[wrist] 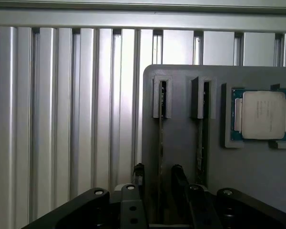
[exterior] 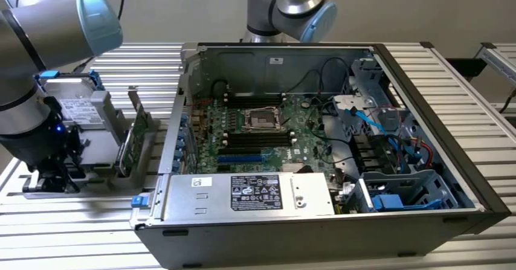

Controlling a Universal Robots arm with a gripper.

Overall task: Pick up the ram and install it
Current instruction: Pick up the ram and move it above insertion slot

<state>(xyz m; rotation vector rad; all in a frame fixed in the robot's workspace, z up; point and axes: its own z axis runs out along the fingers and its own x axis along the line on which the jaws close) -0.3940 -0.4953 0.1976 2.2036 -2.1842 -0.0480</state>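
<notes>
Wrist view: pickup step, claw open astride upright ram in grey holder; calls for level, centred squeeze.

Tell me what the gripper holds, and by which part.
Nothing is held yet. The gripper has its jaws open on either side of the ram, which stands on edge in its slot in the grey holder; a gap shows on each side.
</notes>
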